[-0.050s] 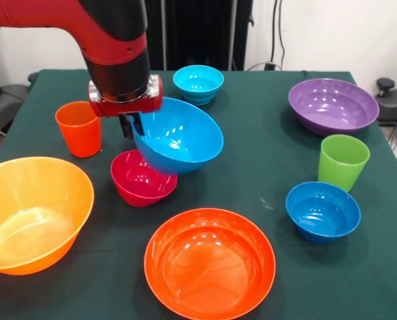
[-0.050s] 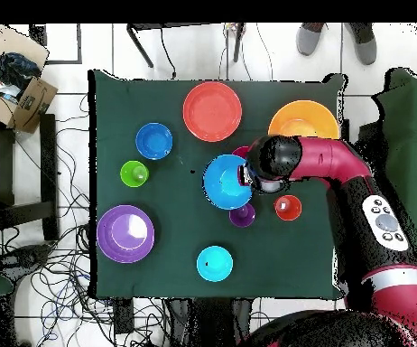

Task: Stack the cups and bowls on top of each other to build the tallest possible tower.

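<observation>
My gripper (image 1: 133, 125) is shut on the rim of the large sky-blue bowl (image 1: 178, 137), which hangs tilted just above the small magenta bowl (image 1: 142, 179). From overhead, the sky-blue bowl (image 2: 226, 181) sits mid-table beside the arm's wrist (image 2: 268, 163). The orange cup (image 1: 78, 128) stands left of the gripper and the lime green cup (image 1: 343, 161) at the right. The purple cup (image 2: 242, 215) shows only from overhead. The yellow-orange bowl (image 1: 32, 213), orange-red bowl (image 1: 210, 263), purple bowl (image 1: 333, 105), dark blue bowl (image 1: 322, 211) and cyan bowl (image 1: 198, 83) stand apart. No tower is in view.
The green cloth-covered table (image 1: 265, 160) ends just in front of the orange-red bowl and just left of the yellow-orange bowl. Cables and a cardboard box (image 2: 32, 99) lie on the floor beside the table. A person's shoes (image 2: 313, 38) show at the overhead view's top edge.
</observation>
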